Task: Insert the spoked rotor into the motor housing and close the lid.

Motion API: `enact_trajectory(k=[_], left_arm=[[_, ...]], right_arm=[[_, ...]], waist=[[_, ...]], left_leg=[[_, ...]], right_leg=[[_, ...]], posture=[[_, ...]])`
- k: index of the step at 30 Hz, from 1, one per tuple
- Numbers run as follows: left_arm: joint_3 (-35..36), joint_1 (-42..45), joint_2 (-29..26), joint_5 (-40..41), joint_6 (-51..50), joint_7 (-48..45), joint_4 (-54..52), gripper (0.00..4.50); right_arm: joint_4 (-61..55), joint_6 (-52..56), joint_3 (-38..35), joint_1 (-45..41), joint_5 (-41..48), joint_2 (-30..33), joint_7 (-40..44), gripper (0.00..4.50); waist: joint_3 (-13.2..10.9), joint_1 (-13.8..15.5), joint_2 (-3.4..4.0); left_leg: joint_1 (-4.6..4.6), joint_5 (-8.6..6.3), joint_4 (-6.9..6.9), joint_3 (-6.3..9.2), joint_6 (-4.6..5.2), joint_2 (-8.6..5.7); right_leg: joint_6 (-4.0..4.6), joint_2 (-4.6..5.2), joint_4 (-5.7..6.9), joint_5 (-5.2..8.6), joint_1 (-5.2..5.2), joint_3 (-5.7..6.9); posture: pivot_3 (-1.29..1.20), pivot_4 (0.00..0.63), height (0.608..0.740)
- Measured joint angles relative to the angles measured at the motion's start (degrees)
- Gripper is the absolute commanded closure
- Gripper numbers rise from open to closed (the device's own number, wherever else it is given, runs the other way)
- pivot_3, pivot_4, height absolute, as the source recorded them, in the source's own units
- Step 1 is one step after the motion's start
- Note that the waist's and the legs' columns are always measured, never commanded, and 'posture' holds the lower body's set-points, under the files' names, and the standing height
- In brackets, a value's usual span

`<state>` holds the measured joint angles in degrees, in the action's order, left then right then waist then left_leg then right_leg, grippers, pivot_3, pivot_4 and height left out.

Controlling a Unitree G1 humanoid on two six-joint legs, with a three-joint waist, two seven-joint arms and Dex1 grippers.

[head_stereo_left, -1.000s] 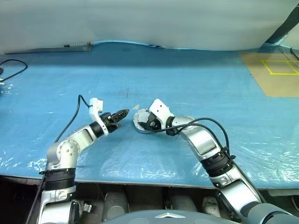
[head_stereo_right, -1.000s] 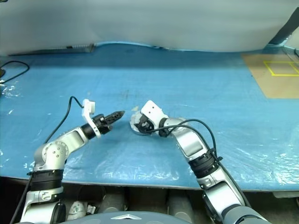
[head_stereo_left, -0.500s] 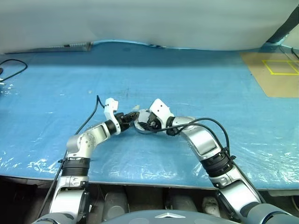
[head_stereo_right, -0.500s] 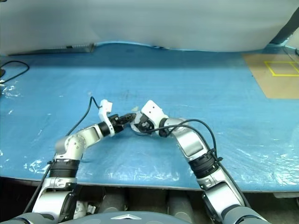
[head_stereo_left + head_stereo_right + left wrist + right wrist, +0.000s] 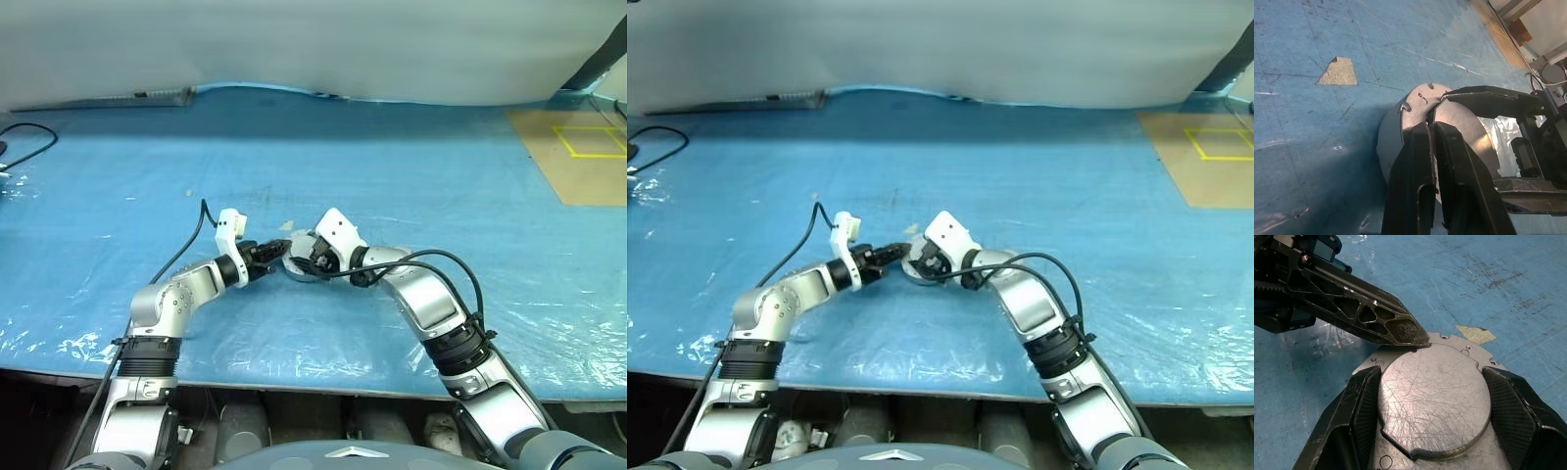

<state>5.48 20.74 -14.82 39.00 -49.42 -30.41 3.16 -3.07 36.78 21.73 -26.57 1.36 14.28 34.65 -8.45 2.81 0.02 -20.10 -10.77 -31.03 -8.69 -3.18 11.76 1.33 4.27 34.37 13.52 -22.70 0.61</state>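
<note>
One lid (image 5: 1434, 399) between wide right end effector (image 5: 1432, 396), left end effector (image 5: 1432, 147) pinched closed, empty.

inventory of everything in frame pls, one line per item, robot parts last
lid: 1, plain grey scratched disc, lying on the motor housing, between the right gripper's fingers
motor housing: 1, grey metal, on the blue sheet at table centre, under the lid
blue sheet: 1, blue plastic, covering the table
tan scrap: 1, tan patch, on the sheet beside the housing
brown board: 1, brown with a yellow square outline, far right of the table
black cable: 1, black, far left edge
left gripper: 1, black fingers, shut, tip at the lid's edge
right gripper: 1, black fingers, spread around the lid
</note>
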Motion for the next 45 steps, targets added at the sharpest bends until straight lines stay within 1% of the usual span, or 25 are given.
enact_trajectory(k=[2, 9, 12, 14, 18, 21, 22, 24, 30, 37, 40, 45], left_arm=[[-0.52, 0.03, -0.28, -0.18, 0.01, -0.43, 0.01, 4.27], [-1.38, 0.27, -0.96, -0.52, -0.39, -0.58, -0.35, 4.27], [-1.76, 0.29, -1.11, -1.19, -0.39, -0.59, -0.80, 4.27], [-1.81, 0.32, -1.19, -1.44, -0.39, -0.61, -0.81, 4.27], [-2.35, 0.74, -1.21, -2.05, -0.38, -0.95, -0.79, 4.27], [-2.68, 0.97, -1.29, -2.22, -0.40, -1.78, -0.80, 4.27], [-2.76, 1.03, -1.31, -2.22, -0.40, -1.95, -0.80, 4.27], [-2.91, 1.22, -1.34, -2.28, -0.42, -2.16, -0.78, 4.27], [-3.18, 1.72, -1.47, -2.81, -0.41, -2.91, -0.76, 4.27], [-3.72, 2.36, -1.44, -3.72, -0.40, -3.64, -0.81, 4.27], [-3.73, 2.36, -1.43, -3.92, -0.37, -4.20, -0.87, 4.27], [-3.86, 2.40, -1.24, -4.13, -0.37, -4.61, -1.10, 4.27]], right_arm=[[0.00, 0.01, 0.01, 0.00, 0.00, -0.01, -0.01, 1.54], [0.01, 0.10, -0.08, -0.01, 0.11, 0.00, 0.05, 1.54], [0.02, 0.21, -0.15, 0.01, 0.19, -0.01, 0.04, 0.50], [-0.08, 0.29, -0.15, 0.21, 0.66, -0.20, 0.23, 0.01], [-0.60, 0.63, -1.07, 0.57, 1.27, -0.63, 0.09, 0.01], [-2.38, 0.93, -3.30, 1.92, 3.40, -0.85, 0.46, 0.01], [-3.00, 1.15, -3.97, 2.46, 4.06, -0.85, 0.61, 0.01], [-3.63, 1.53, -5.58, 3.00, 5.66, -0.99, 0.56, 0.01], [-3.82, 3.68, -10.48, 3.10, 8.62, -1.68, -1.30, 0.01], [-4.39, 12.99, -18.58, 3.11, 15.53, -3.66, -4.01, 0.01], [-4.74, 18.36, -22.74, 3.17, 19.46, -4.05, -5.05, 0.01], [-4.52, 29.43, -31.25, 3.34, 27.21, -7.49, -7.64, 0.01]], waist=[[0.00, 0.02, 0.00], [0.00, 0.03, 0.00], [0.00, 0.05, 0.00], [0.00, 0.04, 0.00], [0.00, 0.18, 0.00], [0.00, 0.56, 0.00], [0.00, 0.68, 0.00], [-0.01, 0.95, 0.01], [-0.04, 1.17, 0.01], [-0.07, 1.18, 0.05], [-0.07, 1.19, 0.05], [-0.07, 1.20, 0.06]], left_leg=[[0.00, 0.00, 0.00, 0.00, 0.00, 0.00], [0.00, 0.00, 0.02, 0.00, 0.00, 0.00], [0.00, 0.00, 0.02, 0.00, 0.00, 0.00], [0.02, 0.00, 0.03, 0.00, 0.00, 0.01], [0.04, -0.01, 0.03, 0.00, 0.01, 0.01], [-0.07, 0.00, 0.08, 0.00, 0.00, 0.02], [-0.10, 0.00, 0.10, 0.00, 0.00, 0.01], [-0.18, 0.00, 0.13, 0.00, -0.01, 0.00], [-0.54, 0.01, 0.13, 0.03, -0.03, 0.00], [-0.78, 0.02, 0.13, 0.14, -0.04, 0.01], [-0.81, 0.02, 0.12, 0.16, -0.05, 0.02], [-0.81, 0.03, 0.12, 0.17, -0.05, 0.02]], right_leg=[[-0.28, 0.00, 0.00, 0.16, 0.00, 0.00], [-0.32, 0.00, -0.01, 0.19, 0.00, 0.00], [-0.32, 0.00, -0.03, 0.19, 0.01, 0.00], [-0.33, 0.00, -0.03, 0.19, 0.03, 0.00], [-0.36, 0.03, -0.03, 0.21, 0.04, 0.00], [-0.36, 0.03, -0.15, 0.20, 0.00, 0.01], [-0.33, 0.02, -0.20, 0.18, -0.03, 0.02], [0.00, 0.01, -0.24, -0.02, -0.09, 0.05], [0.05, 0.01, -0.26, -0.07, -0.37, 0.14], [-0.13, 0.00, -0.44, -0.21, -0.40, 0.35], [-0.15, 0.00, -0.47, -0.23, -0.40, 0.40], [-0.14, 0.01, -0.47, -0.23, -0.39, 0.42]], posture=[[0.00, 0.150, 0.740], [0.00, 0.150, 0.740], [0.00, 0.150, 0.740], [0.00, 0.150, 0.740], [0.00, 0.150, 0.740], [0.00, 0.150, 0.740], [0.00, 0.150, 0.740], [0.00, 0.150, 0.740], [0.00, 0.150, 0.740], [0.00, 0.150, 0.740], [0.00, 0.150, 0.740], [0.00, 0.150, 0.740]])
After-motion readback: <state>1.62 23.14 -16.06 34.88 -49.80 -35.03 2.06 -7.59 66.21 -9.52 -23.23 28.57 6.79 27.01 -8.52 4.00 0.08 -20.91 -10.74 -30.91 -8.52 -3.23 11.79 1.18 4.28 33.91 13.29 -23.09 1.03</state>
